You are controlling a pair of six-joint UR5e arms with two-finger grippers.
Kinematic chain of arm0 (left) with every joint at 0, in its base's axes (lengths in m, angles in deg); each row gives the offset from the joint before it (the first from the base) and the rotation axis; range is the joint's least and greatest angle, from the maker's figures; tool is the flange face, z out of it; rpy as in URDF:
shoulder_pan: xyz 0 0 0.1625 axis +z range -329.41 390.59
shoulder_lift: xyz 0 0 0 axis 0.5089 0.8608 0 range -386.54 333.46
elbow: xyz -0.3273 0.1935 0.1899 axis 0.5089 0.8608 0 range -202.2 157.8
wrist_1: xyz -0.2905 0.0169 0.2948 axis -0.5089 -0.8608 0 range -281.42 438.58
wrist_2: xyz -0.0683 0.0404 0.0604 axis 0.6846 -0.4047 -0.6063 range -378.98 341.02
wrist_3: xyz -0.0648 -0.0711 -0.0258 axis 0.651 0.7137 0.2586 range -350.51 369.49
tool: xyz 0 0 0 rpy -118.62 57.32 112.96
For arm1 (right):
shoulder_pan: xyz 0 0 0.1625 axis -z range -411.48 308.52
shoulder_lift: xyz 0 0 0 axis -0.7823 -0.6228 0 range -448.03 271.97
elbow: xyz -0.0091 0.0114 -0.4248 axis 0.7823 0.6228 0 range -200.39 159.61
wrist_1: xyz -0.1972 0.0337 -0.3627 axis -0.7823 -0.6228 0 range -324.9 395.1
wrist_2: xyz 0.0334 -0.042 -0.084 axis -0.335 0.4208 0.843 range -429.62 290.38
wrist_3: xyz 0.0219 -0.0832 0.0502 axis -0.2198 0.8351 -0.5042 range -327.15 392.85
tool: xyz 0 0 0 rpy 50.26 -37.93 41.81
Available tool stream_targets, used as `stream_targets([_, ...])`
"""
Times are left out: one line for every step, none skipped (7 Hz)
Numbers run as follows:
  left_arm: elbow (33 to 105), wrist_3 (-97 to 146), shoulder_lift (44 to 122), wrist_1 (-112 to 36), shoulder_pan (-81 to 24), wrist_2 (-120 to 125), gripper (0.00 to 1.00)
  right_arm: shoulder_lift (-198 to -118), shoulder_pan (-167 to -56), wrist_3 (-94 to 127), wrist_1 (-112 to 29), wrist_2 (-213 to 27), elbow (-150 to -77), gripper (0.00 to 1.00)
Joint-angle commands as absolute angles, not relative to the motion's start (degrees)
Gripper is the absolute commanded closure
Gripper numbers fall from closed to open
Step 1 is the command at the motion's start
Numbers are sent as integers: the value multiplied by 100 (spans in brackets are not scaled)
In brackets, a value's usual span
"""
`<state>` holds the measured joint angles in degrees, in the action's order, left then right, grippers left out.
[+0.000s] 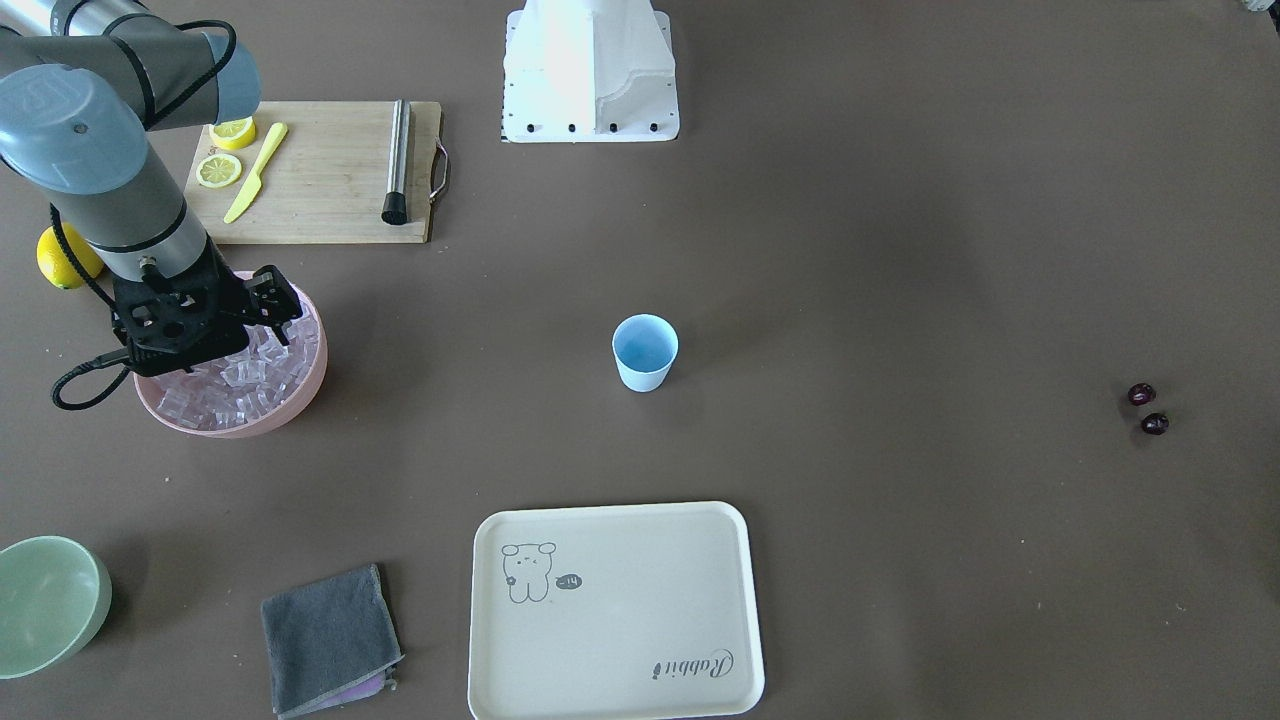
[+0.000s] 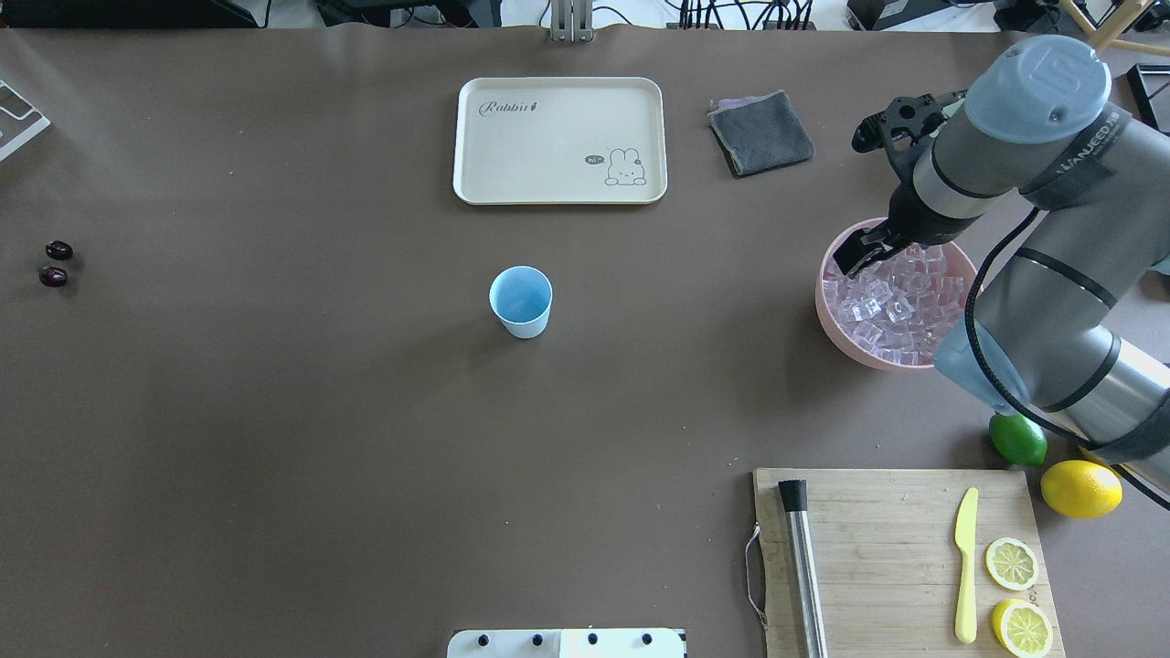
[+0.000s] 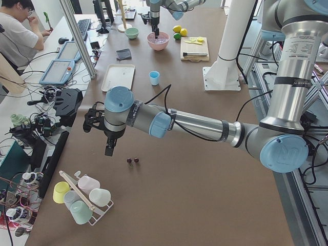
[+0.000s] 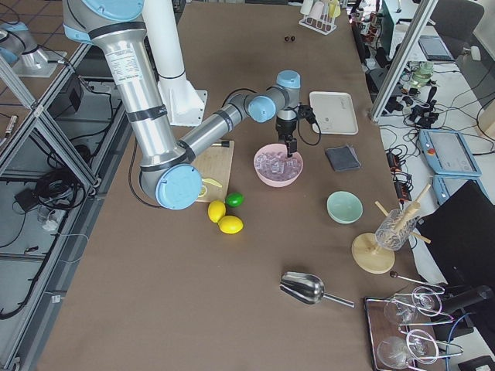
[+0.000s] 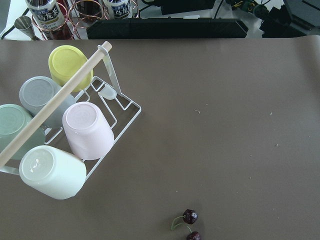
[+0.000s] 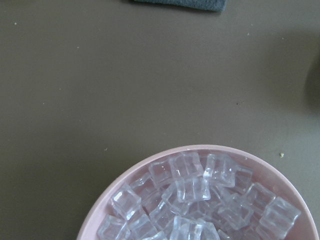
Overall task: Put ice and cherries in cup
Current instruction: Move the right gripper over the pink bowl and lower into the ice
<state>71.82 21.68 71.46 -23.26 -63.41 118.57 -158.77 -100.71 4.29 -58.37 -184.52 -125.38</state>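
Observation:
The pale blue cup (image 2: pixel 521 302) stands upright and empty at mid table, also in the front view (image 1: pixel 645 350). The ice (image 2: pixel 891 297) fills a wide pink bowl (image 2: pixel 827 311); the cubes show close up in the right wrist view (image 6: pixel 192 187). My right gripper (image 2: pixel 850 260) hangs just above the ice at the bowl's far edge, its fingers apart and empty (image 1: pixel 278 320). The two cherries (image 2: pixel 58 249) lie on the table far to the left. My left gripper (image 3: pixel 109 149) hovers near them (image 3: pixel 129 160); I cannot tell whether it is open or shut. The cherries lie at the bottom of the left wrist view (image 5: pixel 189 216).
A cream tray (image 2: pixel 559 137) and a grey cloth (image 2: pixel 760 132) lie beyond the cup. A cutting board (image 2: pixel 896 548) holds lemon halves, a yellow knife and a metal muddler. A lime (image 2: pixel 1017 440) and a lemon (image 2: pixel 1080 488) lie beside it. A cup rack (image 5: pixel 60 130) stands near the cherries.

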Motion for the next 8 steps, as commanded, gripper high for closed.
stream_targets([7184,2171,7155,-2373,-6345,11857,2,-15966,-9982,420,-5824,-18379,-12323,0])
stream_targets([7201,2171,7155,-2373,-6336,11857,2,-15967,-9964,420,-5824,-18362,-12253,0])
stream_targets([7210,2171,7146,-2373,-6336,11857,2,-15967,-9938,420,-5824,-18362,-12243,0])
stream_targets([7228,2171,7146,-2381,-6336,11857,2,-15958,-9868,420,-5824,-18370,-12217,0])
stream_targets([7263,2171,7094,-2408,-6336,11857,2,-15966,-9850,420,-5824,-18370,-12225,1])
stream_targets([7254,2180,6980,-2599,-6336,11857,2,-15958,-9824,420,-5824,-18362,-12182,1])
stream_targets([7254,2206,6935,-2740,-6336,11857,2,-15958,-9806,429,-5824,-18362,-12190,1])
stream_targets([7315,2224,6883,-2794,-6336,11866,2,-15958,-9771,429,-5815,-18362,-12208,1])
